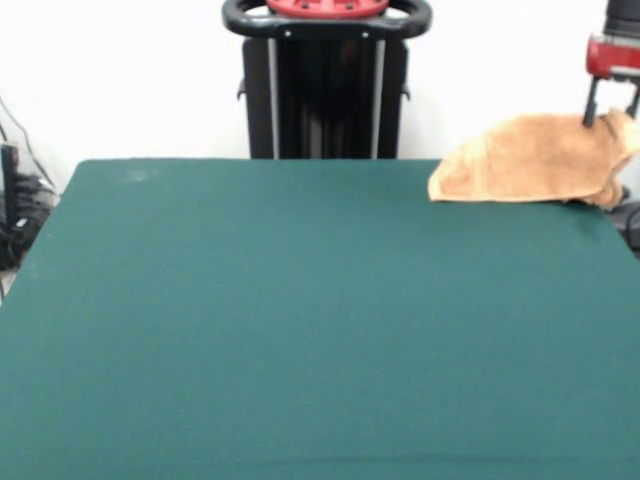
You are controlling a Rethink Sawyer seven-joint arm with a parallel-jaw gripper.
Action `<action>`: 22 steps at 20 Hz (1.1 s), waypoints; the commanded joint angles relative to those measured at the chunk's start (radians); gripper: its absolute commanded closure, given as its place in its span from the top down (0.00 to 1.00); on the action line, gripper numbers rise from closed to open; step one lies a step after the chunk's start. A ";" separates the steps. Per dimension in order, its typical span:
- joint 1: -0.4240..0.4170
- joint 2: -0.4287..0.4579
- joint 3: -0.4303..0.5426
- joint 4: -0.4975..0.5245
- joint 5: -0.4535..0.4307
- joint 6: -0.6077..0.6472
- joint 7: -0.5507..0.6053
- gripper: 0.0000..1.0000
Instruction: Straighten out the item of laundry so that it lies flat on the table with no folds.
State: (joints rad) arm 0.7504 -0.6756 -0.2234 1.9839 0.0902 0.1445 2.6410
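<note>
Towel (pixel 530 160) is lying bunched at the table's (pixel 300 320) far right corner, one end lifted by the gripper (pixel 610 115), whose jaws are pinching it. Spreading appears underway; next, it probably needs dragging toward the table's middle.

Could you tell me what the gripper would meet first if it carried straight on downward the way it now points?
The gripper points down at the raised end of the towel, which it seems to pinch already. Below that comes the table near its far corner, though depth is unclear.
</note>
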 commanded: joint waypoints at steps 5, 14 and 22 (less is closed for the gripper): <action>0.068 0.041 -0.089 -0.061 0.054 -0.071 0.160 0.00; 0.039 -0.100 -0.082 0.010 0.075 0.019 0.143 0.00; -0.083 -0.409 -0.067 0.098 0.028 0.284 0.027 0.00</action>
State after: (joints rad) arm 0.7110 -0.8849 -0.3185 2.0016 0.1139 0.1912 2.6410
